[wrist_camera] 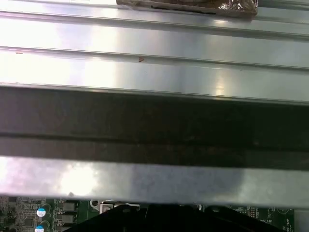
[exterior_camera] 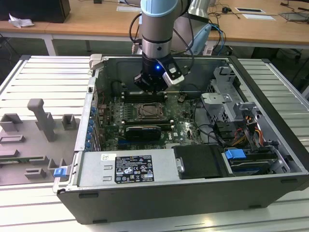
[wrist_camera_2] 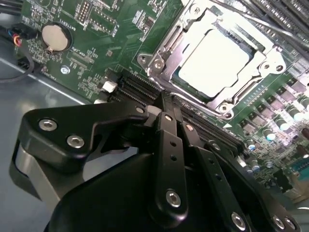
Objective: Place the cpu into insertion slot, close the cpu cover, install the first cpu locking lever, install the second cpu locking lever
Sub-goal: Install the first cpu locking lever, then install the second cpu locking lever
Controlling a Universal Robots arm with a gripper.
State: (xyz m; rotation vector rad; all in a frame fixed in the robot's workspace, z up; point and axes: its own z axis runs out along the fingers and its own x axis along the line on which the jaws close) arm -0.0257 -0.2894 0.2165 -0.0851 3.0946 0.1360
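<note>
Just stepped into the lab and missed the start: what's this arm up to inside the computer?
A robot arm has reached down into an open computer case, its gripper hanging over the green motherboard just beside the insertion slot. In the second wrist view the cpu already lies in the socket, with the cpu cover down around it. The gripper carries nothing that shows.

PC case (exterior_camera: 270,101) lies open on slatted table (exterior_camera: 29,82). Mobo (exterior_camera: 108,128) on case floor, insertion slot (exterior_camera: 148,111) mid-board w/ cpu (wrist_camera_2: 215,57) seated in it, cpu cover (wrist_camera_2: 260,65) down around chip. Gripper (exterior_camera: 150,89) just behind slot. PSU box (exterior_camera: 126,167) along front wall, drive cage (exterior_camera: 223,104) toward exterior view's right.
</note>
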